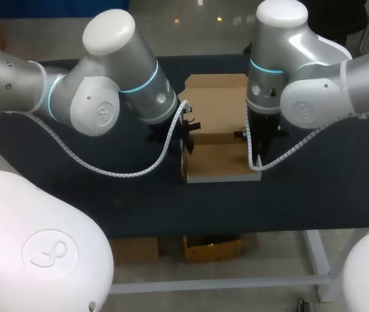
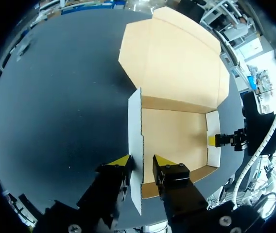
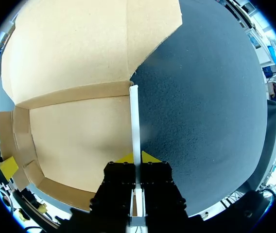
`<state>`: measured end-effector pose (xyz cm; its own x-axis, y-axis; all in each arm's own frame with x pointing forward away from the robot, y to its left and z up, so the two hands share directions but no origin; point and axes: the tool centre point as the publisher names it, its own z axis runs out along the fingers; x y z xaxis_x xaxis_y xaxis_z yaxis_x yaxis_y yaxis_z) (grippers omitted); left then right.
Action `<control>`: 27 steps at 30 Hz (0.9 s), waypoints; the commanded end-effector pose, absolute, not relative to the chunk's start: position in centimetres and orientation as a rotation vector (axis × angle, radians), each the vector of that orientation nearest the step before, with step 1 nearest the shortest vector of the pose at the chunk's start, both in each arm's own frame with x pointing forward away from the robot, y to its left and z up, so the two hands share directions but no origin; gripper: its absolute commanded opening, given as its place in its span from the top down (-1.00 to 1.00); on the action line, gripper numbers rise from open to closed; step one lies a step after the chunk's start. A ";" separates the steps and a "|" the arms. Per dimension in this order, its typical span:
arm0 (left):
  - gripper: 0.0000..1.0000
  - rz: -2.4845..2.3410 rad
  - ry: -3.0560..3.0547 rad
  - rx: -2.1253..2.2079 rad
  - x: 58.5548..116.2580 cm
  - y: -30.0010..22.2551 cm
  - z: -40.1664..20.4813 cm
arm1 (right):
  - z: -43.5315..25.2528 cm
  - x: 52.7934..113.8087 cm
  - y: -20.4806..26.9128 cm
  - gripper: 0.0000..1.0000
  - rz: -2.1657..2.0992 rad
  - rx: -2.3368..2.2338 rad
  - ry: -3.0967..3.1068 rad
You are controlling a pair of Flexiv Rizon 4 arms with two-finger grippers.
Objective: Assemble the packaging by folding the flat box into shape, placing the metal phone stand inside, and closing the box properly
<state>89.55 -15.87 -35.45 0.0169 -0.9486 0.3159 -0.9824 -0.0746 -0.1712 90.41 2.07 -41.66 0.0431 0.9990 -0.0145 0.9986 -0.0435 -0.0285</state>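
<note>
Folding looks partly done: the box (image 1: 217,162) sits in the middle of the desk (image 1: 139,195) with its side walls raised, while its lid (image 2: 177,58) lies flat on the far side. The left arm (image 1: 106,84) has its jaws astride the left wall, seemingly released, and the right arm (image 1: 314,84) has its jaws clenched on the right wall. No phone stand shows, so loading and closing appear yet to do.

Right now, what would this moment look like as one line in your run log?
box: half folded, lid flat | left gripper: open astride left wall | right gripper: shut on right wall | phone stand: unseen
</note>
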 end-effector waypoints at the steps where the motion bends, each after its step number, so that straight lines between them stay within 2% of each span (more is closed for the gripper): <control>1: 0.29 0.408 -2.121 2.282 89.4 -15.5 -34.9 | -41.6 90.5 2.2 1.00 0.057 -2.260 -2.164; 27: 0.34 0.627 -1.844 2.047 89.8 -6.3 -35.0 | -41.6 90.5 2.2 1.00 0.057 -2.260 -2.164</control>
